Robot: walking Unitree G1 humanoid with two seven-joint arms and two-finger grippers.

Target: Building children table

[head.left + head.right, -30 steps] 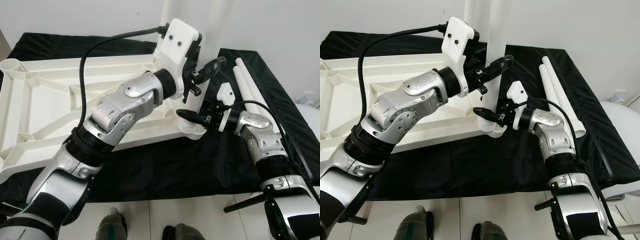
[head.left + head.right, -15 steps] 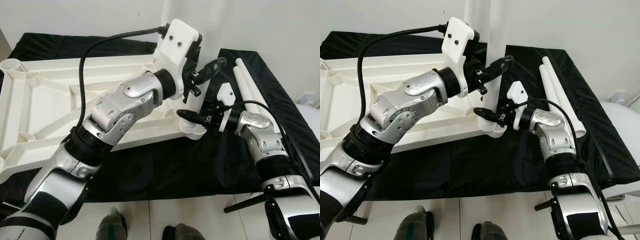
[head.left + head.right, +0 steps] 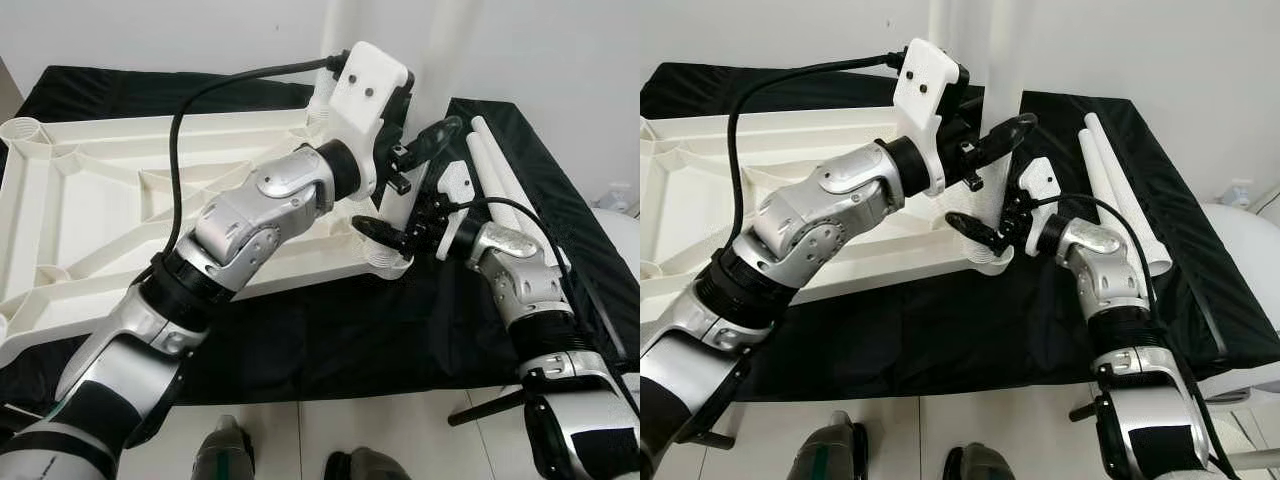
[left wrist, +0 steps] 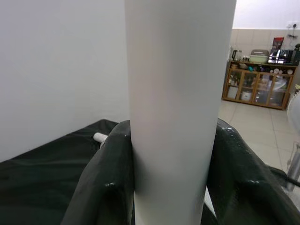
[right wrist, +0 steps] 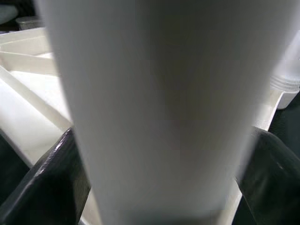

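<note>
White upright leg (image 4: 178, 108) pinched by L tool (image 4: 173, 178) and, apparently lower, between R tool's open fingers.

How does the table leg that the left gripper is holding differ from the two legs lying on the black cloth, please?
The held leg stands upright in the corner socket of the tabletop; the spare legs lie flat. The left gripper clamps the held leg, and the right gripper is open around it; the spare legs lie untouched. All are plain white tubes.
</note>
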